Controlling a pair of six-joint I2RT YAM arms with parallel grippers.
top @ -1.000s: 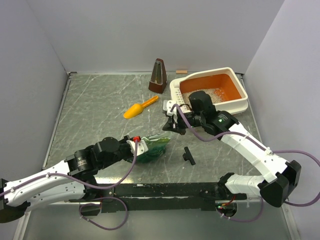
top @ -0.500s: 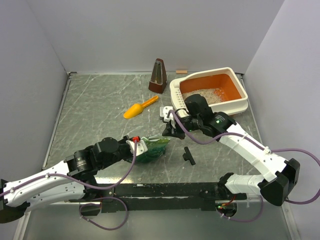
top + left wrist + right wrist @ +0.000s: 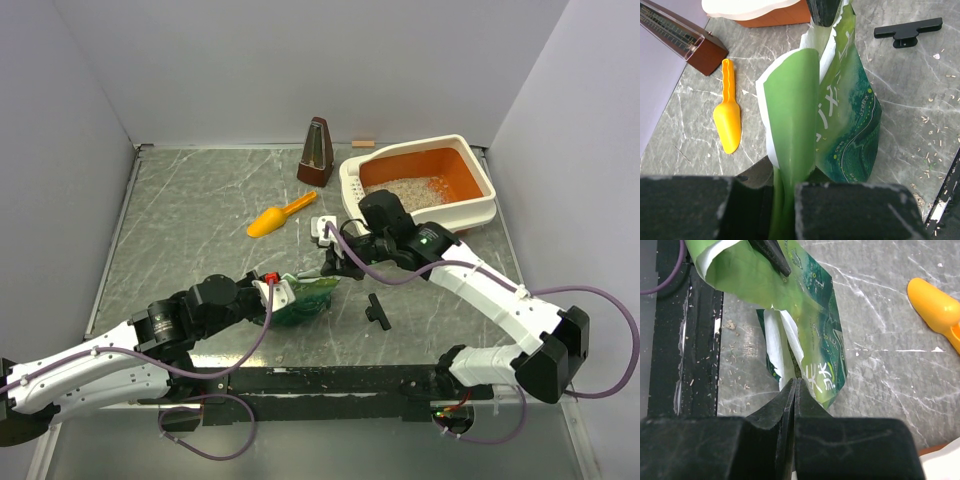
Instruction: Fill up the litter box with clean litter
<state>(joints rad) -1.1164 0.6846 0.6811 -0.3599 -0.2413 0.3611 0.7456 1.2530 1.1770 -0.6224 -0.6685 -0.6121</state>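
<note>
Top external view: the box (image 3: 475, 213) sits on the table (image 3: 200, 200) in the far right corner. Its long axis runs left to right, slightly skewed. The slotted-rim end points left, toward the metronome (image 3: 317, 152). The open orange interior faces up. The litter (image 3: 405, 188) covers the floor of the slotted end only; the right part of the floor is bare orange.

The bag (image 3: 305, 297) lies mid-table, well apart from the box, held by the left claw only. The left claw (image 3: 280, 293) holds its near-left end. The right claw (image 3: 335, 265), shut and empty, nears its far-right end. The scoop (image 3: 280, 216) lies left of the box, handle pointing toward the metronome. The clip (image 3: 377, 311) lies just right of the bag.

Left wrist view: the left claw (image 3: 782, 195) is clamped on a folded green flap of the bag (image 3: 840, 115). The scoop (image 3: 727, 120), the clip (image 3: 907, 30) and a corner of the box (image 3: 755, 7) are in frame. Loose granules dot the table at lower right.

Right wrist view: the right claw (image 3: 794, 390) has its fingers pressed together, empty and close to the torn white-lined edge of the bag (image 3: 815, 305).
</note>
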